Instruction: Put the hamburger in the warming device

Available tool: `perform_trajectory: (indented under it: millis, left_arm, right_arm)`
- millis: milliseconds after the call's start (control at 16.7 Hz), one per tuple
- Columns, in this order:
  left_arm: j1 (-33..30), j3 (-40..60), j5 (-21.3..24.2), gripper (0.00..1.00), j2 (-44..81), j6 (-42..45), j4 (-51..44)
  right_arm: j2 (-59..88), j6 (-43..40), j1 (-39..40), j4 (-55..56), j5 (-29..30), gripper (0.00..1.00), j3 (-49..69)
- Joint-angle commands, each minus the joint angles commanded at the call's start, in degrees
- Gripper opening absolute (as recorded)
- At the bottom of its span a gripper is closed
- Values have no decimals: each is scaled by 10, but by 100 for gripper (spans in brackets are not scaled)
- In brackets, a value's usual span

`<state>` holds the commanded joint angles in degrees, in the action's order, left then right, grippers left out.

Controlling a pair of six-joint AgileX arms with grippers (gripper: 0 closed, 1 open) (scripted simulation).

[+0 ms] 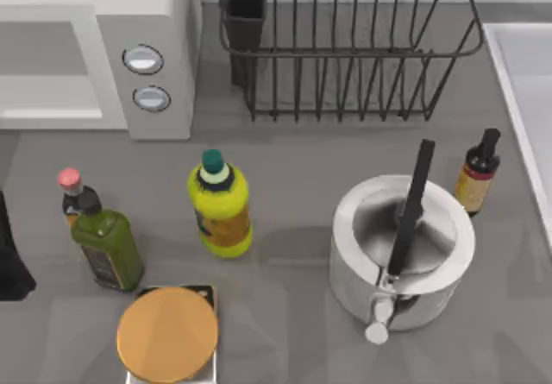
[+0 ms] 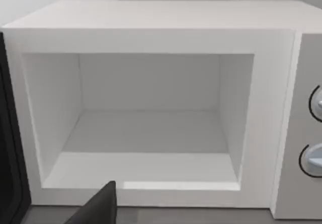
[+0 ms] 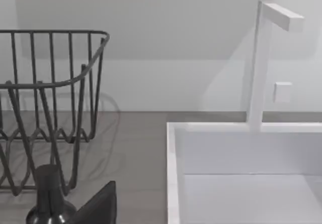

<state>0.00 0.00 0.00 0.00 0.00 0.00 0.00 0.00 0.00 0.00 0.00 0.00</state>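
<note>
The microwave (image 1: 95,52) is a big white box at the counter's (image 1: 293,185) back left corner. Its door is open and the inside is white and bare. Two round silver knobs (image 1: 143,59) sit on its grey side panel. The left tool (image 2: 98,209) hangs in front of the opening; I cannot tell its grip.

microwave (image 1: 164,73): white-grey, silver knobs
rack (image 1: 345,47): dark wire
pot (image 1: 401,250): steel, black handle
squeeze bottle (image 1: 220,203): yellow, green cap
oil bottle (image 1: 108,246): olive green
disc (image 1: 166,334): flat orange
table (image 1: 285,168): plain grey
</note>
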Motion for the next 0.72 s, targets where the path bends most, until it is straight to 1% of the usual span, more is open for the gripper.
perform_trajectory:
  millis: [180,360,540,720]
  left_arm:
    - [0,6,0,100,6,2,-4]
    - [7,54,1,100,61,16,-41]
    - [19,136,1,100,170,43,-106]
    - [35,236,1,100,331,77,-191]
  right_arm:
    - [0,0,0,0,0,100,0]
    - [0,0,0,0,0,100,0]
    - [0,0,0,0,0,100,0]
    - [0,0,0,0,0,100,0]
